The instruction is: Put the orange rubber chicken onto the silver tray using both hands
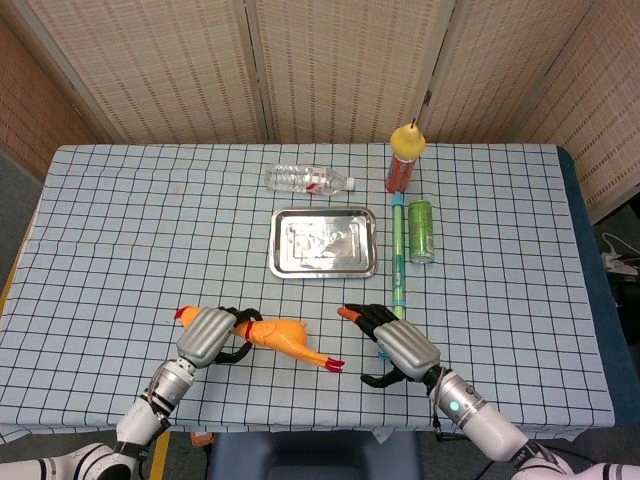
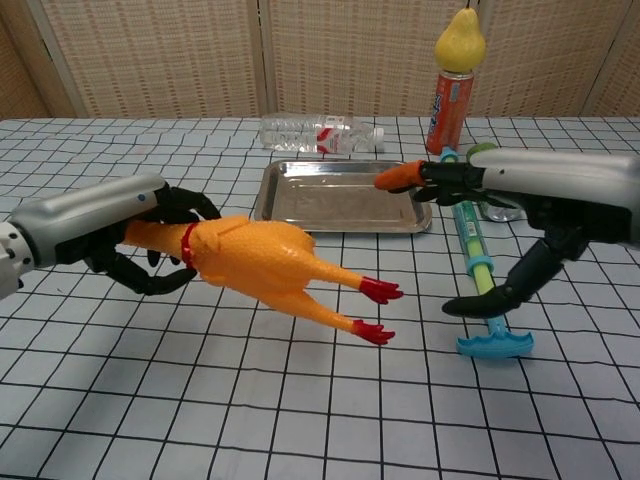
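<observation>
My left hand (image 1: 212, 336) (image 2: 110, 228) grips the orange rubber chicken (image 1: 283, 339) (image 2: 265, 266) by its neck and holds it above the table, red feet pointing right. My right hand (image 1: 394, 346) (image 2: 530, 210) hovers open just right of the chicken's feet, fingers spread toward them, not touching. The silver tray (image 1: 324, 242) (image 2: 342, 195) lies empty beyond both hands, mid-table.
A long green and blue pump toy (image 1: 399, 270) (image 2: 473, 253) lies right of the tray, its handle under my right hand. A green can (image 1: 420, 231) lies beside it. A clear bottle (image 1: 306, 179) and an orange can topped by a pear (image 1: 402, 157) are behind the tray.
</observation>
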### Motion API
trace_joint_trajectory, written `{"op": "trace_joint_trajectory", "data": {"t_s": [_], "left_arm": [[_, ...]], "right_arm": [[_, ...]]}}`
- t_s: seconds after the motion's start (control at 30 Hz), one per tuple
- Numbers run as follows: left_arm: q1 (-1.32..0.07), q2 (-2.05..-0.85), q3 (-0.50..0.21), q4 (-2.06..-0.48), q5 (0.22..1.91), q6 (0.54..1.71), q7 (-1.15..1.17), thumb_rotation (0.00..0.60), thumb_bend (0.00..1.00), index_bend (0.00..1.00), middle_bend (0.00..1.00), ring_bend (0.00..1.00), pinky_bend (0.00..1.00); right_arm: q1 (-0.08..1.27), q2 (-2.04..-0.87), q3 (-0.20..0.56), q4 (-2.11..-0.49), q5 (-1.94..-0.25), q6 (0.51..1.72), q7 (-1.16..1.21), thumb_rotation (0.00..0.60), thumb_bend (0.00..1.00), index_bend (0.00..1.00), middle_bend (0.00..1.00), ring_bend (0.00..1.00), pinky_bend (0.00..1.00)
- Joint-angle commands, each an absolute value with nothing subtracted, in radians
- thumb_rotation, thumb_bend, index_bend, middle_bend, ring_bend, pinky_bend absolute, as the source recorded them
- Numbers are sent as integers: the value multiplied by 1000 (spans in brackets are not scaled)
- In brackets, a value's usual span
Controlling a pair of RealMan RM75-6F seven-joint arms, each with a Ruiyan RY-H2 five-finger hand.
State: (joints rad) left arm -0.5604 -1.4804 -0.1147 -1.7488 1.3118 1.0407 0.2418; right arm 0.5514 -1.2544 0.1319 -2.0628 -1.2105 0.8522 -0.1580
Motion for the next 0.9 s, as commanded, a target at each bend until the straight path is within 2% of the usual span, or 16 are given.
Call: {"op": "trace_joint_trajectory", "data": {"t_s": [0.03,0.17,0.37,0.47,0.57,0.63,0.77,0.87,0.9], "left_arm": [[-584,-1504,-134,-1796,1270,1041,306,600,724,823,646,460,516],[-594,-1514,-139,-1813,1251,1040,338,600,724,823,648,461,525],[-613,-1561,-161,-1845,1177,1076,436,600,725,824,655,468,549],[-615,-1573,-168,-1849,1152,1087,439,600,726,824,655,470,553],[-621,-1576,-173,-1854,1132,1090,441,600,726,824,656,472,553],[-622,-1575,-174,-1861,1123,1092,438,600,726,824,657,472,553],[-623,-1569,-174,-1891,1115,1090,415,600,730,824,656,473,561],[-627,-1558,-172,-1909,1110,1082,403,600,730,824,656,475,564],[-628,-1556,-171,-1912,1111,1082,402,600,730,824,656,475,564]], "right_arm": [[604,-1292,161,-2083,-1124,841,-207,600,218,0,0,0,0],[625,-1301,170,-2085,-1076,842,-223,600,226,0,0,0,0],[723,-1307,196,-2095,-859,817,-254,600,240,0,3,0,23],[752,-1306,187,-2089,-802,809,-259,600,241,47,99,50,187],[777,-1299,180,-2079,-761,785,-246,600,241,163,188,170,329],[783,-1298,183,-2066,-764,757,-213,600,241,244,245,219,366],[780,-1299,208,-2024,-800,679,-102,600,241,271,268,233,380],[770,-1315,216,-1999,-851,680,-61,600,250,405,362,354,541],[765,-1323,214,-1995,-867,697,-60,600,265,502,432,446,664]]}}
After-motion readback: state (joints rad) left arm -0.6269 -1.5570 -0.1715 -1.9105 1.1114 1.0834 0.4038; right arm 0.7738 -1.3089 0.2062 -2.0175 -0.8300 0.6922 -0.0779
